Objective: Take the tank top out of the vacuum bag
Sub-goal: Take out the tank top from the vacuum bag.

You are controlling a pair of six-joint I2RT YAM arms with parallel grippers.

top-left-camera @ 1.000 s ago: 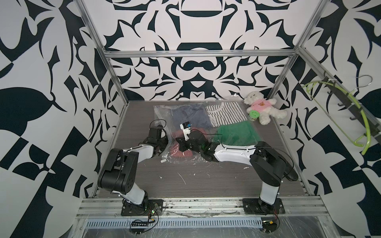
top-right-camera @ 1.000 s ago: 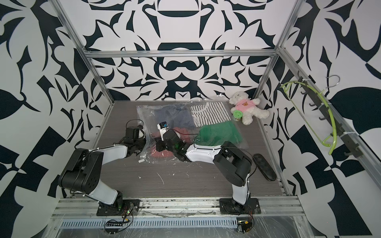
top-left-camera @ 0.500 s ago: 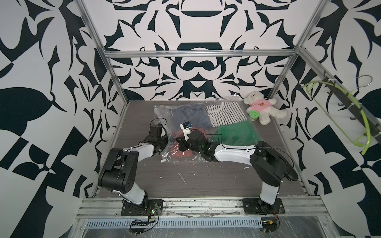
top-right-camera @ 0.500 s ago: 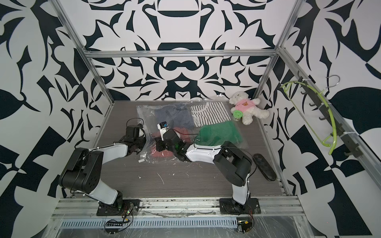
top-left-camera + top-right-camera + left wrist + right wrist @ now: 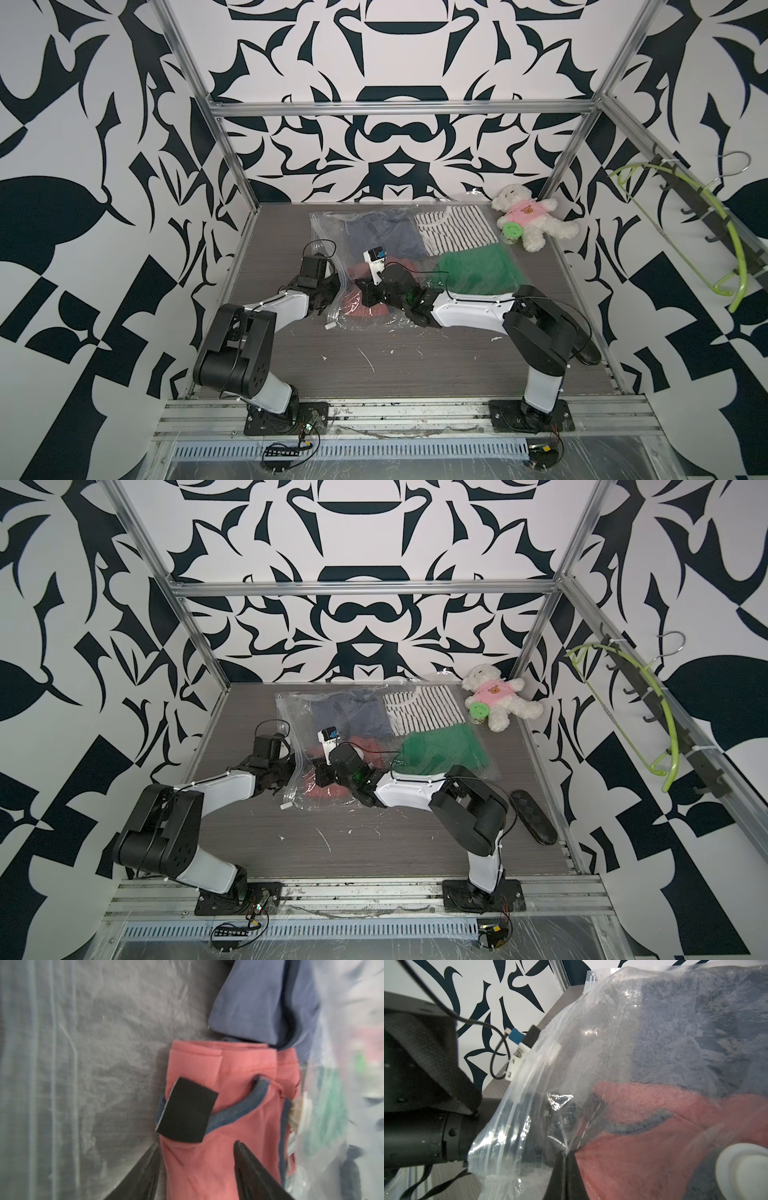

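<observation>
The vacuum bag [image 5: 515, 266] [image 5: 484, 756] lies flat at the back of the table, clear and crinkly. Inside it, at the near left end, is the tank top [image 5: 239, 1076] [image 5: 376, 311], red with navy trim. My left gripper [image 5: 197, 1147] [image 5: 332, 291] reaches in through the bag's mouth. It is open, one finger on each side of the red cloth. A black square patch [image 5: 187, 1109] lies on the tank top. My right gripper [image 5: 566, 1154] [image 5: 368, 291] is shut on the bag's upper film [image 5: 571, 1064], holding it up. The white valve disc [image 5: 745, 1167] is close by.
The bag also holds a navy garment [image 5: 382, 237], a striped shirt [image 5: 457, 230] and a green garment [image 5: 478, 270]. The white slider clip [image 5: 330, 327] lies at the bag's near corner. Teddy bear [image 5: 528, 220] and green cup [image 5: 510, 233] at back right; black object [image 5: 534, 816] by the right arm.
My left gripper's jaws have opened from shut and now straddle the red cloth. The right gripper still holds the bag film and has hardly moved.
</observation>
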